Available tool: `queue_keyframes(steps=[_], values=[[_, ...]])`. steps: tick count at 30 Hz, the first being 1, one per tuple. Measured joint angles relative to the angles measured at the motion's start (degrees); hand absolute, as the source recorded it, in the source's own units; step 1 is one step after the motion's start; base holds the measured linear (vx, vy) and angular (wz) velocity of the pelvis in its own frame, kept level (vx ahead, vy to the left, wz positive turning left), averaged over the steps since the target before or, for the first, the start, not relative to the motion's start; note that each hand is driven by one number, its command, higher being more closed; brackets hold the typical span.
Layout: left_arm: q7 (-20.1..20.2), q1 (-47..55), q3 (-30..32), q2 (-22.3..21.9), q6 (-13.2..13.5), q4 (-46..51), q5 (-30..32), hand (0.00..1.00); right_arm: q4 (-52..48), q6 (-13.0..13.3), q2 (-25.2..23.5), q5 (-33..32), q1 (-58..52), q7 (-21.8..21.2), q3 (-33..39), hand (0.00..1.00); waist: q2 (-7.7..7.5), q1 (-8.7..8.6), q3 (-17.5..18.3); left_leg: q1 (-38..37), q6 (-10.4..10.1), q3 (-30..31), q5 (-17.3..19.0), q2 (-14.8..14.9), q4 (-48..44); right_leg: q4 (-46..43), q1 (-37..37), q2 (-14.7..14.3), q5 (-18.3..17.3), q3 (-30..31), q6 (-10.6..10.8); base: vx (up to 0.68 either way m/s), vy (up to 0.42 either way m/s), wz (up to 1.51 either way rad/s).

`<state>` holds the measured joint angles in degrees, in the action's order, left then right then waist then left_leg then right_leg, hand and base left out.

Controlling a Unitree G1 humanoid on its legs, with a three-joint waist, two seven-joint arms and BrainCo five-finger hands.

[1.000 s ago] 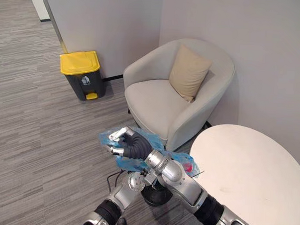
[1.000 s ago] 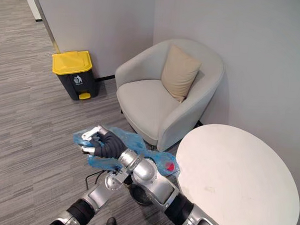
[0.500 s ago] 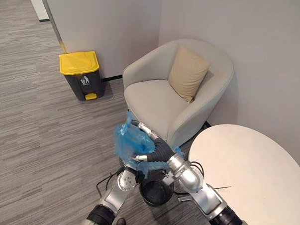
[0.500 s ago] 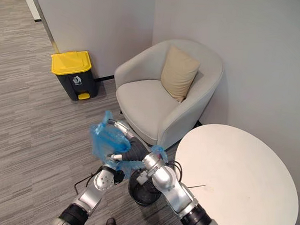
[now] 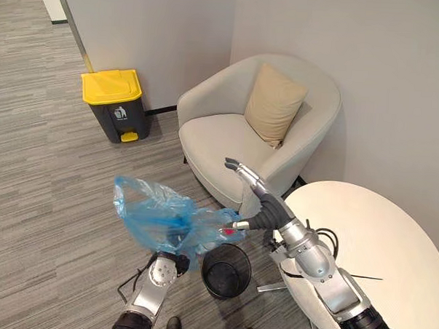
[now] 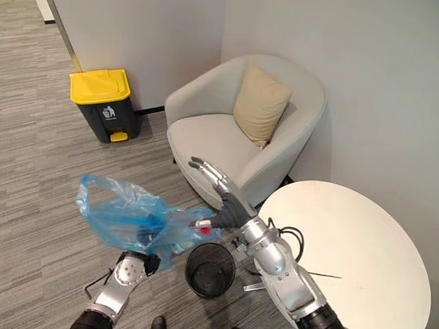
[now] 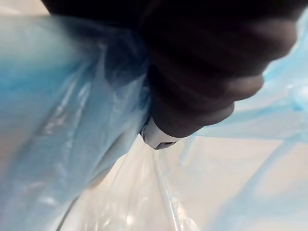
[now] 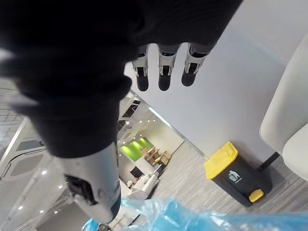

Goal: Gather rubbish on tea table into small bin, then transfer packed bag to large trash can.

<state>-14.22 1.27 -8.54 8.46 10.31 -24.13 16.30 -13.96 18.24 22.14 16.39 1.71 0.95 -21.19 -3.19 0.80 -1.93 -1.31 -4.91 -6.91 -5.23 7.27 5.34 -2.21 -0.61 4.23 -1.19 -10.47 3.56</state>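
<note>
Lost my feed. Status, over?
Right hand open, beside blue bag. Bag hangs at left hand, out of small bin. Armchair right of path to yellow-lidded can.

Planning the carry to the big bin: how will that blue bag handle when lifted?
Probably floppy: the blue bag crumples and folds around the left hand. Likely light, since its thin see-through film stands puffed up rather than pulled taut. It may sway when carried, as it hangs loose.
</note>
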Motion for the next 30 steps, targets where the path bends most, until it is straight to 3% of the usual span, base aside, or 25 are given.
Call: queue_keyframes(steps=[4,8,13,23,30], values=[[-0.03,1.54,2.98,0.13,0.01,-0.18,-0.63,1.0,-0.43,1.03,-0.77,-3.05,-5.04,-0.06,4.72,0.0,0.14,-0.02,-0.13,0.01,0.01,0.0,0.03,0.0,0.01,0.01,0.01,0.01,-0.04,-0.01,0.0,0.0,0.0,0.0],[0.04,4.36,6.95,-0.01,0.01,-0.34,-1.91,1.0,1.66,1.31,-5.73,-8.35,-9.81,-0.23,11.59,0.0,0.53,-0.3,-0.4,0.04,0.15,0.0,0.18,0.0,0.02,0.0,0.08,0.04,-0.17,-0.03,0.18,0.0,0.0,0.0],[0.76,6.89,10.55,-0.26,0.11,-1.88,-3.38,1.0,15.74,0.12,-11.68,-12.49,-11.7,-0.23,18.0,0.0,0.8,-0.22,-0.56,0.69,-0.09,0.41,0.11,-0.21,0.02,0.25,0.71,0.17,-0.2,-0.52,0.17,0.0,0.0,0.04],[3.53,8.49,13.87,-0.34,0.19,-12.26,-6.74,1.0,37.99,-2.64,-14.57,-13.57,-12.23,-1.12,19.1,0.0,1.8,-0.05,-1.14,1.33,-0.11,1.74,0.17,-0.54,0.03,0.87,0.3,0.38,-0.43,-2.05,0.44,0.01,0.0,0.07],[4.68,10.3,13.87,-0.71,0.18,-16.26,-7.27,1.0,44.82,-3.99,-14.96,-13.6,-12.47,-0.93,19.78,0.0,2.55,-0.03,-1.18,0.73,-0.11,1.84,0.16,-0.58,0.03,0.63,-0.25,0.48,-0.43,-2.12,0.44,-0.01,0.002,0.01]])
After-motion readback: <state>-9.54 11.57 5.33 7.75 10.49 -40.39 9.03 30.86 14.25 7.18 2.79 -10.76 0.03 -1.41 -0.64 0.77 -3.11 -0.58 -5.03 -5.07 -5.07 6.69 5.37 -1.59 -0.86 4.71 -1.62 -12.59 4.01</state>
